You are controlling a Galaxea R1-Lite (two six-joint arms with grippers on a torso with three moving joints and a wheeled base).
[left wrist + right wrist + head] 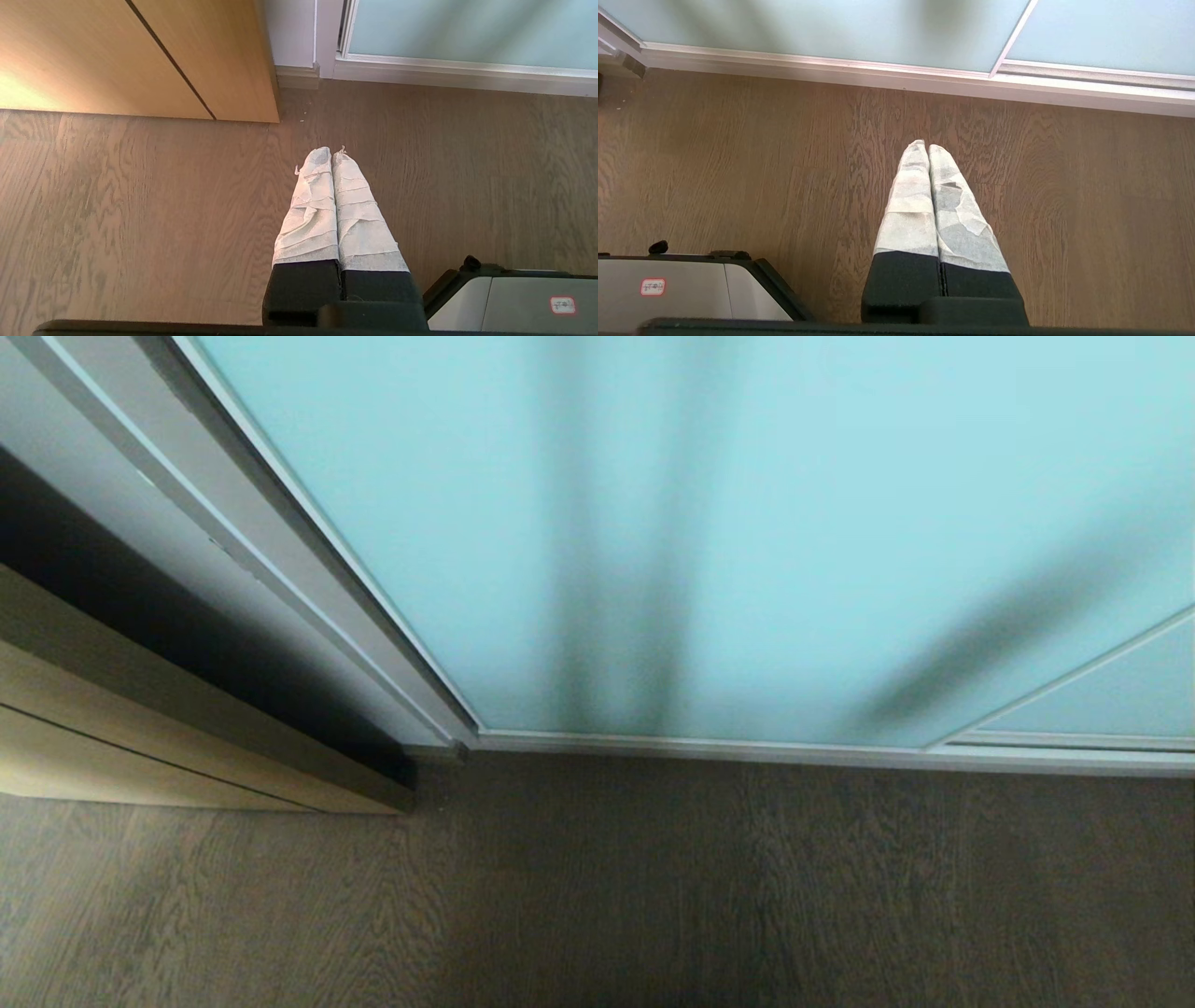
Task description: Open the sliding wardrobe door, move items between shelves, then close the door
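Both grippers (331, 150) (928, 143) closed, pointing floorward (738, 163)

You're looking down at a brown wood-grain floor (653, 887), its planks running toward the wardrobe. The door (709, 523) stands on it along a silver bottom rail (747, 747), closed across the opening, with a second panel (1102, 700) overlapping at the robot's right. At the left, a light wood cabinet (140, 747) sits directly on the floor, a dark gap between it and the white frame (280, 569). In both wrist views the robot's grey base (514, 298) rests on the same boards.
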